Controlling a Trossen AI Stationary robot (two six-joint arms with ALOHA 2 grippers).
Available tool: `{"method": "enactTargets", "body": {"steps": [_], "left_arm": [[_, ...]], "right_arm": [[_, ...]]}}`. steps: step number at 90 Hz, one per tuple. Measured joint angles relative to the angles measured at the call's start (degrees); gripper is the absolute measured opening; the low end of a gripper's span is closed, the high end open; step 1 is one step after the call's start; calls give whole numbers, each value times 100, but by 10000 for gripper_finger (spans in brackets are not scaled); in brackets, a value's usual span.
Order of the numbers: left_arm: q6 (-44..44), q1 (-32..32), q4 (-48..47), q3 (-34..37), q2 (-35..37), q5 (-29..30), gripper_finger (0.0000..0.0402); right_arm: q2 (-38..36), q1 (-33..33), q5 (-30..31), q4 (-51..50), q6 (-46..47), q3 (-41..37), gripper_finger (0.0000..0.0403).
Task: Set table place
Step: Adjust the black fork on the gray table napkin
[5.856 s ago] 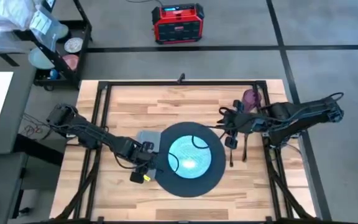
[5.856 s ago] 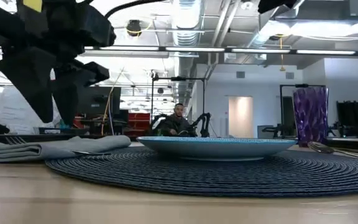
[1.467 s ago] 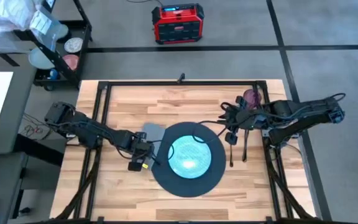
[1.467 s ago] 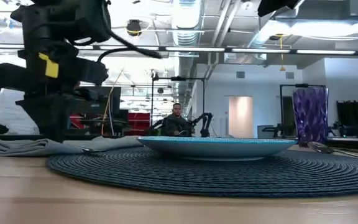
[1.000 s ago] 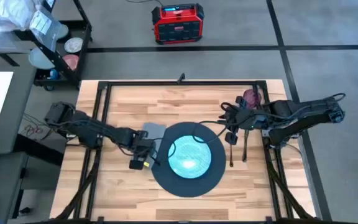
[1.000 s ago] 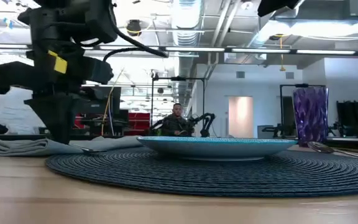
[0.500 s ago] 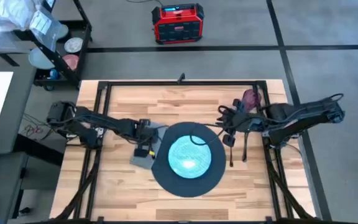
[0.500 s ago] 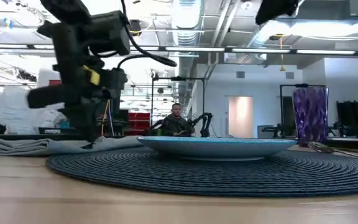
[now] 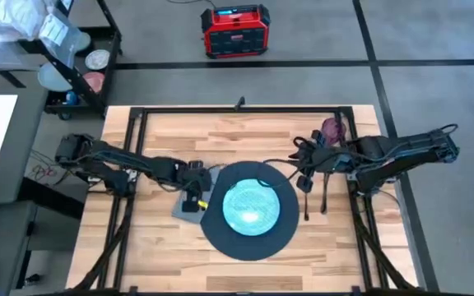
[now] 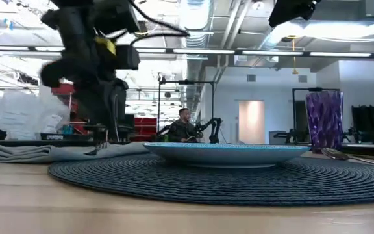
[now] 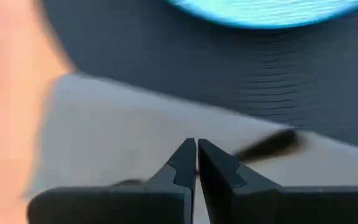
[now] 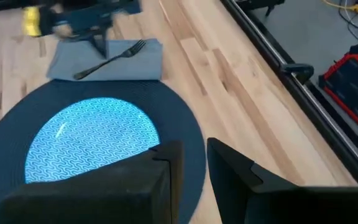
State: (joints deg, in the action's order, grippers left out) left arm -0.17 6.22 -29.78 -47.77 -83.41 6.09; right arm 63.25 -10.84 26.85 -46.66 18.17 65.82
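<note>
A dark round mat (image 9: 220, 234) lies on the wooden table (image 9: 163, 140) with a teal plate (image 9: 252, 205) on it. At the mat's left edge lies a grey napkin (image 12: 135, 65), and a metal fork (image 12: 110, 57) rests on top of it. My left gripper (image 11: 196, 144) is shut and points down just over the napkin, beside the fork, with nothing between its fingers. My right gripper (image 12: 194, 149) hangs narrowly open and empty over the mat's right edge (image 9: 304, 182). The purple cup (image 10: 324, 120) stands at the far right.
Two long pieces of cutlery (image 9: 306, 204) (image 9: 324, 193) lie right of the mat. Black frame tubes (image 9: 237, 109) run along the table's far and side edges. Bare wood shows near the front edge (image 9: 163, 255). A person sits in the room beyond (image 10: 186, 127).
My left gripper has gone from the napkin's near part toward the table's far edge, now shut over the napkin. The napkin has shifted and turned; plate and mat lie where they were.
</note>
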Motion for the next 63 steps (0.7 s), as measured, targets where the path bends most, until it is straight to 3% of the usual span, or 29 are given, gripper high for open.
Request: {"method": "enactTargets", "body": {"steps": [63], "left_arm": [[-528, 271, 730, 601, -18, -66, 0]], "right_arm": [[4, -1, 0, 9, -61, 2, 60]]}}
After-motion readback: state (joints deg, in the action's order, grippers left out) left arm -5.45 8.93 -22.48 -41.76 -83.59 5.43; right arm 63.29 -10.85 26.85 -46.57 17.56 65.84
